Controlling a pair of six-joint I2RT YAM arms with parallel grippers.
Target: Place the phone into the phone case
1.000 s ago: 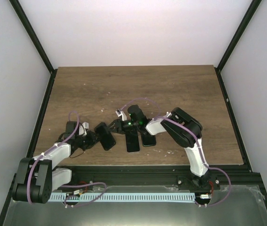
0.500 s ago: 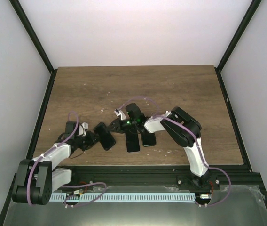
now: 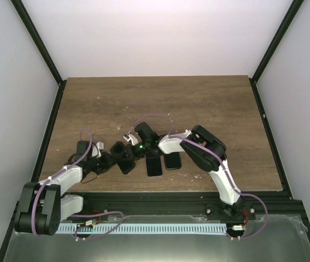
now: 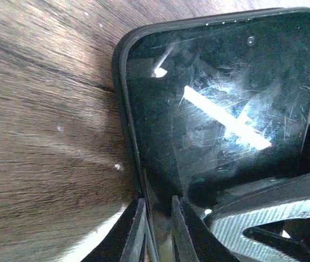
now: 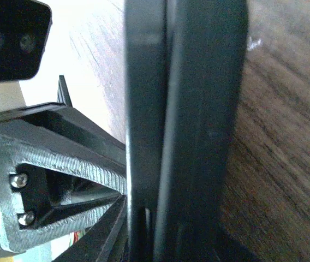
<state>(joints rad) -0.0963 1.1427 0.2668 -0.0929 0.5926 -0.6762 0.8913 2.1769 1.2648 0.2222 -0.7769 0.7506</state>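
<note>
While the left gripper (image 4: 159,234) is clamped on the rim of the phone (image 4: 226,109), the handset extends ahead and rightward of its fingers (image 4: 133,240); the right gripper (image 3: 133,146) meets the opposite edge, closure indeterminate.

Left arm (image 3: 62,177) and right arm (image 3: 218,169): white shells, black joints, looping purple cables (image 3: 155,115); a green light (image 3: 141,146) on the right.

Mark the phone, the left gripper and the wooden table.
the phone (image 4: 226,103): left wrist view, on the middle of its scratched glossy screen.
the left gripper (image 4: 158,210): left wrist view, midway between its fingertips at the phone's edge.
the wooden table (image 4: 40,142): left wrist view, on bare wood left of the phone.
</note>
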